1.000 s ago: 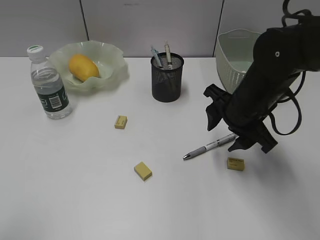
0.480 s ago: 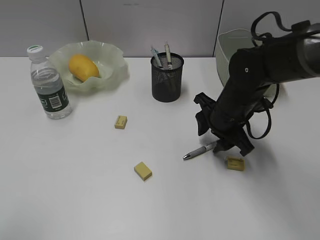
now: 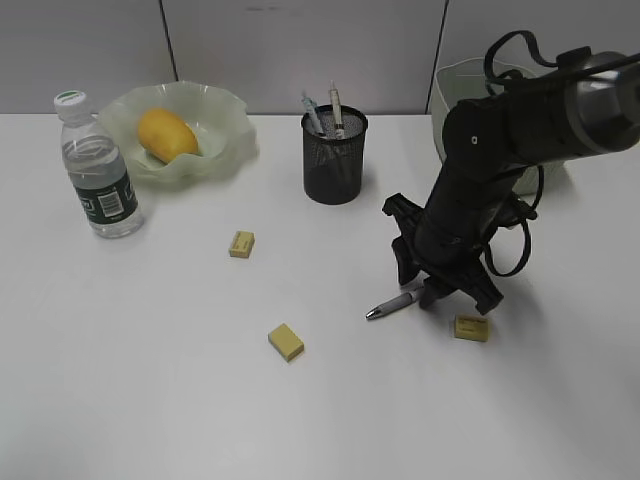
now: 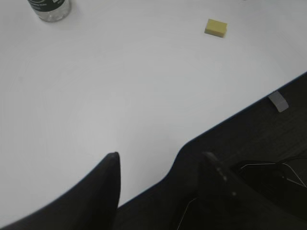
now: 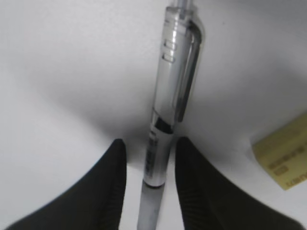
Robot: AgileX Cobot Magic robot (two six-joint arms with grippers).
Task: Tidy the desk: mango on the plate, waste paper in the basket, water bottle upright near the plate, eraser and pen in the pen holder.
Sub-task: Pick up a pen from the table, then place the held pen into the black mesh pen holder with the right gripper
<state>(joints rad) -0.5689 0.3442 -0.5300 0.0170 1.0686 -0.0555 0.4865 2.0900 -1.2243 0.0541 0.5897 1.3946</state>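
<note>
A silver pen [image 3: 392, 305] lies on the white desk [image 3: 150, 400]. My right gripper [image 3: 425, 292] is down on the desk and open, with one jaw on each side of the pen's barrel [image 5: 168, 110] and a small gap on both sides; the right wrist view shows it [image 5: 148, 143]. Three yellow erasers lie loose: one [image 3: 472, 327] just right of the gripper, one [image 3: 286, 342] and one [image 3: 241, 244]. The mango [image 3: 166, 134] sits in the wavy plate [image 3: 225, 105]. The water bottle [image 3: 100, 175] stands upright beside the plate. My left gripper [image 4: 160, 158] is open and empty over the desk's front edge. No waste paper is in view.
The black mesh pen holder [image 3: 334, 160] with two pens in it stands at the back middle. The pale green basket [image 3: 462, 100] is behind my right arm, partly hidden. In the left wrist view an eraser [image 4: 216, 27] and the bottle's base [image 4: 49, 7] show.
My right arm has moved left and down from above the pen's rear end. Its jaws now straddle the pen at desk level. The pen has not moved.
</note>
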